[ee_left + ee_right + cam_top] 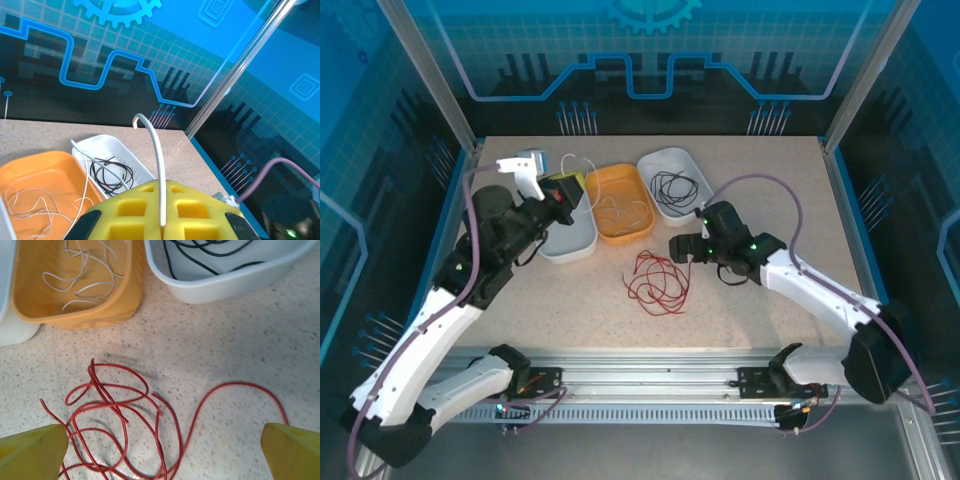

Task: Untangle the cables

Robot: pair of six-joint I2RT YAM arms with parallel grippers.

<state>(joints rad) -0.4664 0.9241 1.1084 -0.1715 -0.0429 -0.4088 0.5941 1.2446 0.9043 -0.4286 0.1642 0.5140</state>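
Looking at the setup, the left jaws are pinched tight on the white cable (159,170). It sticks up from between the yellow pads (132,212) and curls over at the top. More of it lies in loose loops in the orange tray (90,315) below and ahead of those jaws. Right jaws are spread wide, gripping nothing, low over the counter (770,200). The red cable (656,282) is a loose tangle on the counter right under and between the tips. Black cable (674,186) sits coiled in the white tray (692,162) just beyond the right jaws, beside the orange one
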